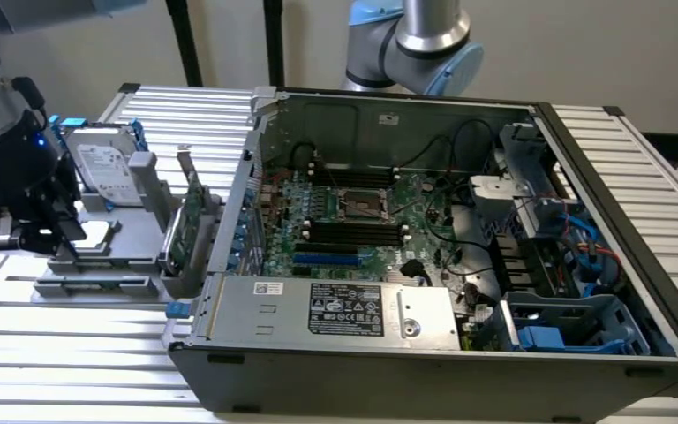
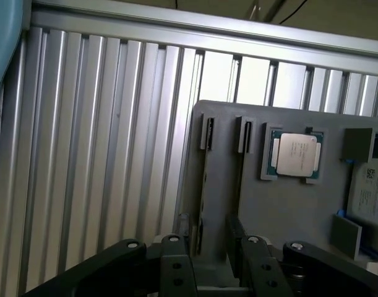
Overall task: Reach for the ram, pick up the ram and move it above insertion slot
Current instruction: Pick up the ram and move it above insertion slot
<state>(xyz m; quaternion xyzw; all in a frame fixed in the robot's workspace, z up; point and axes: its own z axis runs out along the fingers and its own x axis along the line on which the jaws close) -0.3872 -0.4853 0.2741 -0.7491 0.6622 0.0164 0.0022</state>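
My gripper (image 2: pixel 213 266) hangs open over a grey holder tray (image 2: pixel 226 185), its two black fingers (image 2: pixel 178 263) standing either side of one of the tray's two narrow dark grooves (image 2: pixel 204 179). I cannot make out the green ram stick; it may sit edge-on in a groove. In the exterior view the gripper (image 1: pixel 47 237) is low over the tray (image 1: pixel 92 287) at that view's left, outside the open computer case. The motherboard's long black memory slots (image 1: pixel 351 230) lie inside the case.
On the tray sit a silver processor chip (image 2: pixel 295 154), a silver hard drive (image 1: pixel 109 172) and an upright green expansion card (image 1: pixel 192 225). The case wall (image 1: pixel 239 221) rises between tray and motherboard. A power supply (image 1: pixel 339 309) and cables (image 1: pixel 528 256) crowd the case.
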